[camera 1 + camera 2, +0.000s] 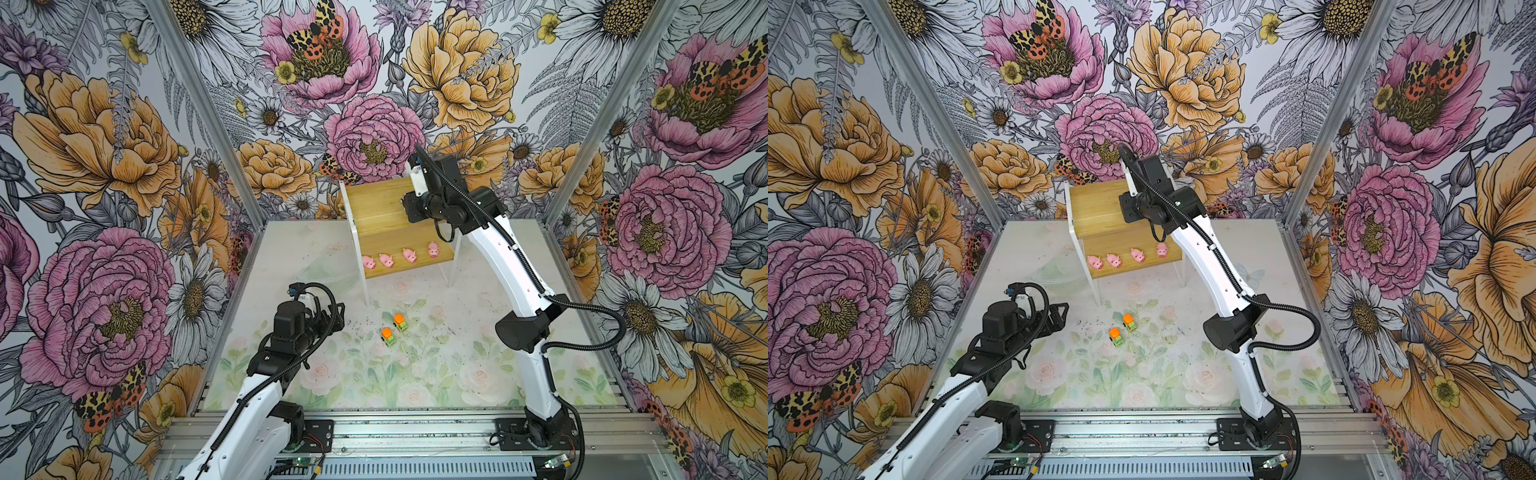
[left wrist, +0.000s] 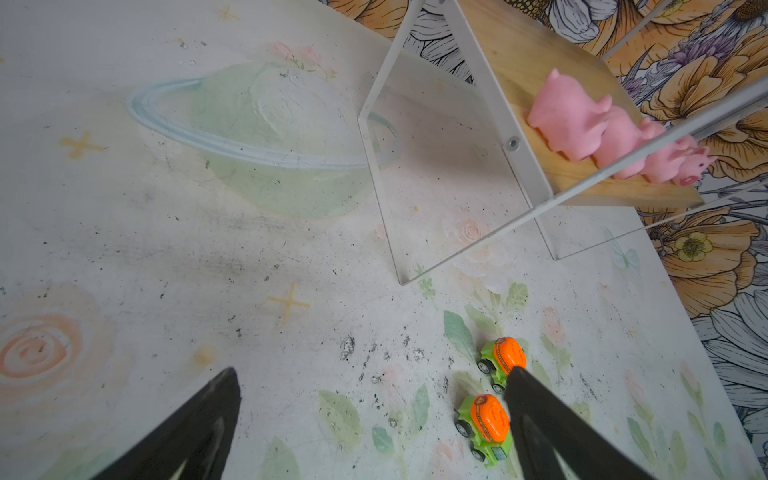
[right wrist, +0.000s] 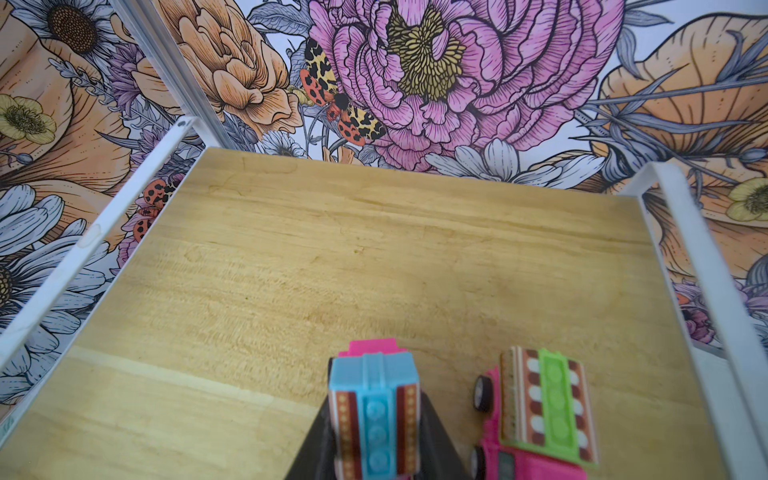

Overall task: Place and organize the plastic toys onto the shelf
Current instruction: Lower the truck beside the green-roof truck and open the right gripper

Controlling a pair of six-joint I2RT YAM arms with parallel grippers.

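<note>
Blue-roofed pink striped plastic car point(image 3: 376, 409) sits clamped in the nearly closed right gripper point(image 3: 376, 440) over the bamboo shelf point(image 3: 332, 249), green-roofed twin car point(image 3: 540, 411) just outside the jaws. Placing step; likely next: lower, release. Left gripper point(image 2: 372, 374) spread wide, empty; green plastic trucks point(image 2: 484, 424) beside one jaw.

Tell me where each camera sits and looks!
Both top views: high in front, looking down on table, shelf, pigs, green trucks; both arms show.
Left wrist: on the left arm, facing trucks and pigs; left jaws show, open.
Right wrist: on the right arm over the shelf top, facing the back wall; right jaws shut on a blue-topped car.
Shared: top views and left wrist show pigs, trucks.
</note>
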